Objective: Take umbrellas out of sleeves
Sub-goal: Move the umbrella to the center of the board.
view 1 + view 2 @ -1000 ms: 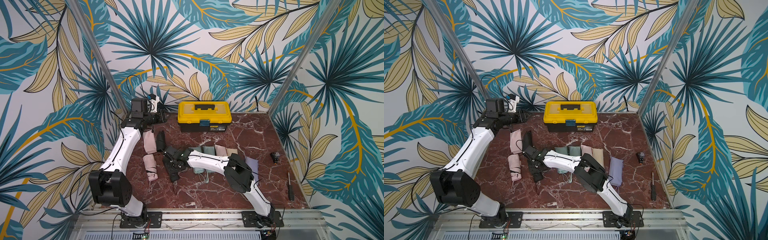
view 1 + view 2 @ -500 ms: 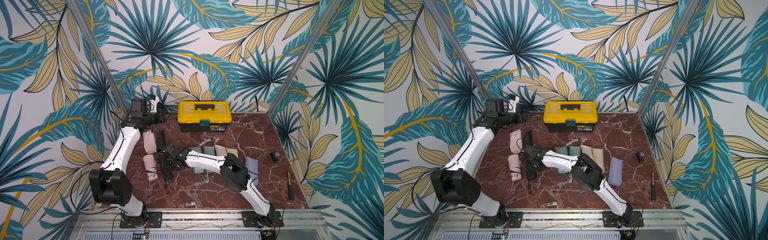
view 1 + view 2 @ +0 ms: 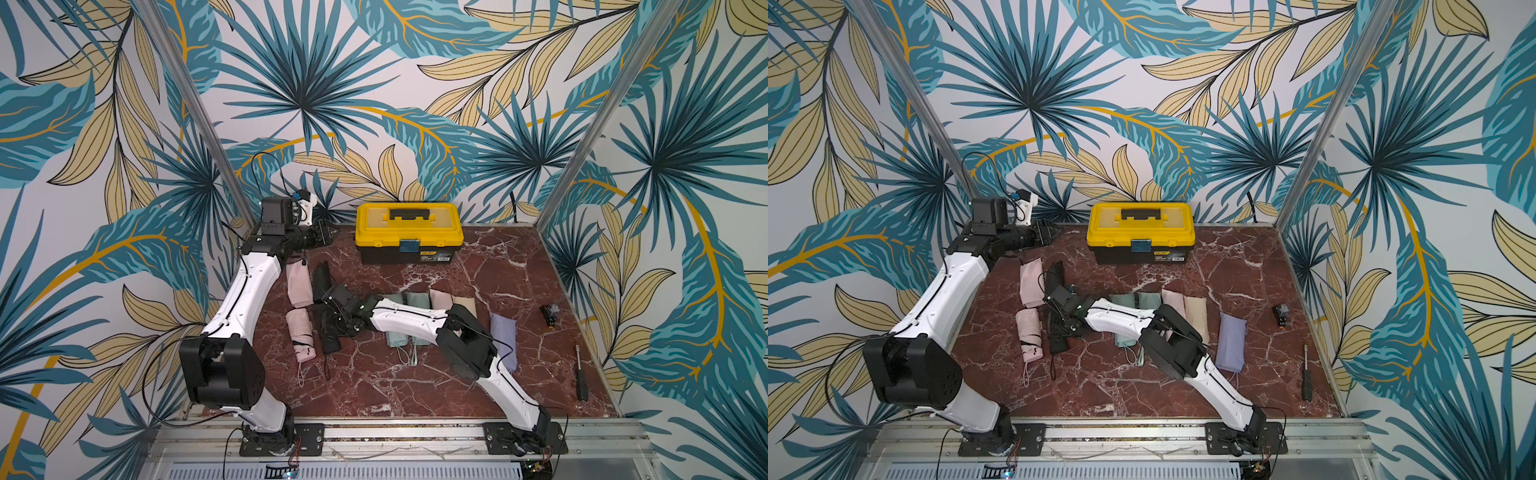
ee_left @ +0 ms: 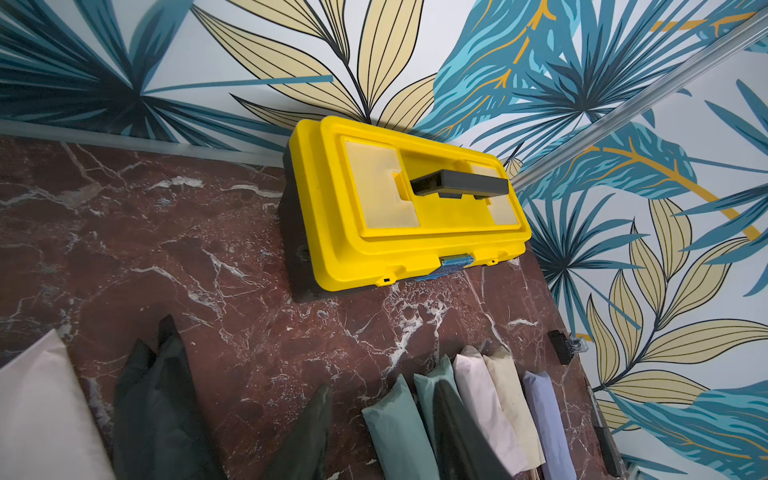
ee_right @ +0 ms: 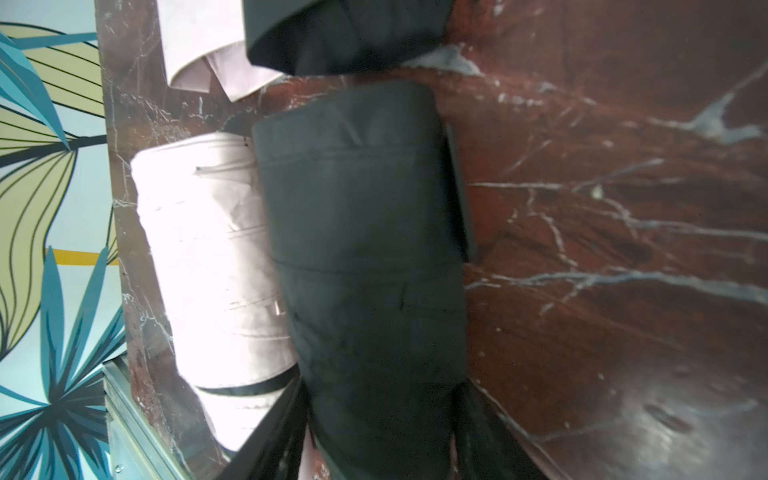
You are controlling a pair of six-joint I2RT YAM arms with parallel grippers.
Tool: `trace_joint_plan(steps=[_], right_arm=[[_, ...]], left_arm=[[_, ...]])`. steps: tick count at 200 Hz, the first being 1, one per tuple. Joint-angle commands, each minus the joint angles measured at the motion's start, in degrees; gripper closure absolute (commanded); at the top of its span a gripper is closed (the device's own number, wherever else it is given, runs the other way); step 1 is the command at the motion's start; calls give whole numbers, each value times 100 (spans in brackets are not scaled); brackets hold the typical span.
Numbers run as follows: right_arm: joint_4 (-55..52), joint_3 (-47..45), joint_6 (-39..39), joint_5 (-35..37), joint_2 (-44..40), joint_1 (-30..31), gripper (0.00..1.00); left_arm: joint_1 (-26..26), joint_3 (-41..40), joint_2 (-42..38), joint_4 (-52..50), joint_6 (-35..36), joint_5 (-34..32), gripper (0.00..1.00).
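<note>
top views: left gripper [image 3: 325, 237] sits high at the back left corner, aimed toward the yellow toolbox [image 3: 409, 224]. left wrist view has its two fingers [image 4: 307, 432] apart with nothing between them, so it's open and carrying nothing. next over, the empty pink sleeve [image 3: 299, 282] lies flat on the marble table [image 3: 478, 266], with the bare pink umbrella [image 3: 300, 332] just in front of it, handle toward the near edge. black sleeve [image 3: 321, 276] lies limp beside the pink sleeve. black umbrella [image 3: 331, 343] is out of it, right alongside the pink umbrella, wrist loop trailing toward the near edge. right gripper [image 3: 335, 326] is down on it from above. right wrist view shows the black umbrella [image 5: 365, 249] filling the gap between the jaws, which are partly closed around its body (can't tell if it's lifted or resting on the table). right of that, partly under the right arm, side by side: two mint umbrellas [image 4: 399, 424], second pink umbrella [image 4: 482, 395], beige umbrella [image 4: 509, 399], lilac umbrella [image 3: 503, 340], all in their sleeves. far right: small black part [image 3: 550, 316] and a screwdriver [image 3: 580, 378] near the wall.
</note>
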Motion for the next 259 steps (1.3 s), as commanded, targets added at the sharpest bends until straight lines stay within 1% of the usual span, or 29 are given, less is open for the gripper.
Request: trace_joint_plan(steps=[1, 31, 59, 78, 101, 124, 151, 166, 179, 214, 233, 259], right_arm=[[254, 40, 193, -200, 194, -32, 44], [457, -63, 222, -229, 89, -32, 44], [857, -477, -28, -249, -345, -32, 38], [974, -867, -324, -58, -862, -32, 35], [875, -1243, -774, 66, -1498, -32, 34], [675, -1982, -1246, 314, -2289, -37, 34], [-161, -2813, -1652, 924, -3160, -41, 34], [-491, -3365, -1694, 1295, -3576, -41, 35], [-680, -3808, -1637, 1469, -3866, -41, 35], [-521, -4880, -1408, 1345, -4234, -36, 37], [-407, -5183, -1325, 1220, -4253, -29, 39], [-424, -5319, -1305, 1275, -4216, -6, 40]], left_arm=[[73, 60, 53, 85, -26, 85, 58], [81, 69, 71, 85, -31, 115, 58], [99, 69, 71, 85, -31, 126, 58], [108, 69, 95, 91, -31, 155, 58], [106, 69, 131, 85, -16, 183, 58], [105, 60, 161, 87, 15, 185, 58], [107, 69, 198, 85, 22, 244, 57], [106, 103, 261, 87, 5, 366, 57], [101, 129, 337, 85, 5, 488, 57], [108, 200, 488, 85, -18, 748, 57], [103, 197, 480, 85, -13, 772, 58], [106, 209, 490, 87, -11, 766, 58]])
